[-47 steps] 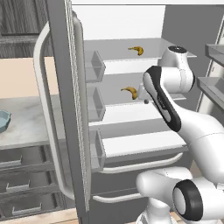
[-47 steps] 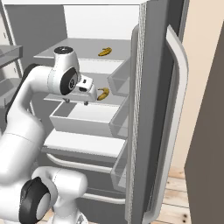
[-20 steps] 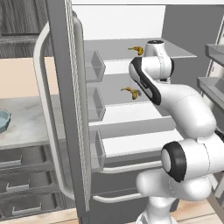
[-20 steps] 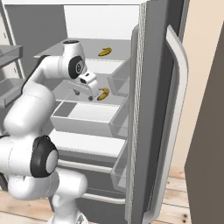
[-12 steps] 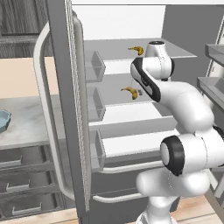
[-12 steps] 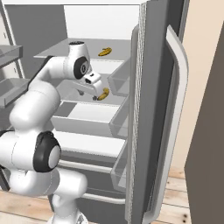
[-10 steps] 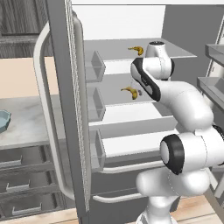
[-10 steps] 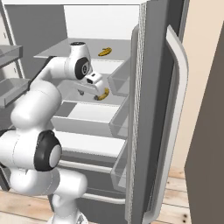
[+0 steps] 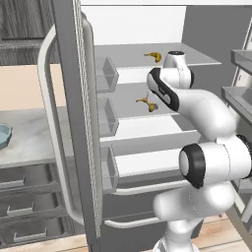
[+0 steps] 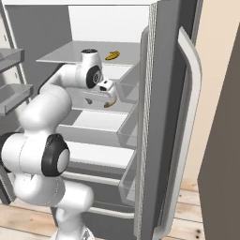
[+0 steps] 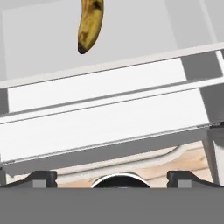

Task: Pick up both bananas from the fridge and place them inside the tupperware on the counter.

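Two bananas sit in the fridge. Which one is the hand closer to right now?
The lower banana, on the middle shelf. The open hand is right beside it, while the other banana lies one shelf up, near the middle of that shelf.

Two small yellow-brown bananas inside the open fridge: one near the middle of the top shelf, the other on the shelf below. Light blue tupperware on the counter, far left.
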You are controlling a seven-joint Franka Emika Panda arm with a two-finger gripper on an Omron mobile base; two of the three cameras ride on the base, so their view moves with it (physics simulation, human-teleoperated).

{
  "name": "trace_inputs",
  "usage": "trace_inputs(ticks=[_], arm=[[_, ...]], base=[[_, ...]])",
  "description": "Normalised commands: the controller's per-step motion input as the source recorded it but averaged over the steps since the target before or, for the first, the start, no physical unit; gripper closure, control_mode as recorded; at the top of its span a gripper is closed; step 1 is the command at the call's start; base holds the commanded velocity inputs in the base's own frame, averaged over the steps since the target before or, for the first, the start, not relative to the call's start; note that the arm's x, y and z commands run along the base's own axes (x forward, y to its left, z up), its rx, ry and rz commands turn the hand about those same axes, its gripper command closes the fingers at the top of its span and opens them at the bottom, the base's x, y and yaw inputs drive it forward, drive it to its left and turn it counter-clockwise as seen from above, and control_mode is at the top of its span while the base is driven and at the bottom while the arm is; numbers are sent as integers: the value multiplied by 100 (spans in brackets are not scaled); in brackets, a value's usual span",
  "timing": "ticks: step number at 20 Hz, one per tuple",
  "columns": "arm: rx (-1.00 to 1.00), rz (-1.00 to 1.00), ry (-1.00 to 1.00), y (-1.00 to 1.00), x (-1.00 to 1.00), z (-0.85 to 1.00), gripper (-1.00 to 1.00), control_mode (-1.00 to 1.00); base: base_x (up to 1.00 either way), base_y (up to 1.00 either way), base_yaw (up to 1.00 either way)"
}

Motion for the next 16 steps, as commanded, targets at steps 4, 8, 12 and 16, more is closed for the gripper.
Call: trace_inputs(ticks=[4, 8, 12, 16], arm=[[-4, 0, -26, 0, 28, -21, -100, -100], [-2, 0, -31, 0, 22, -19, -100, -100], [0, 0, -10, 0, 23, -16, -100, -100], [0, 0, 0, 0, 31, -15, -100, -100]], base=[[0, 0, 0], [0, 0, 0], [0, 0, 0], [0, 0, 0]])
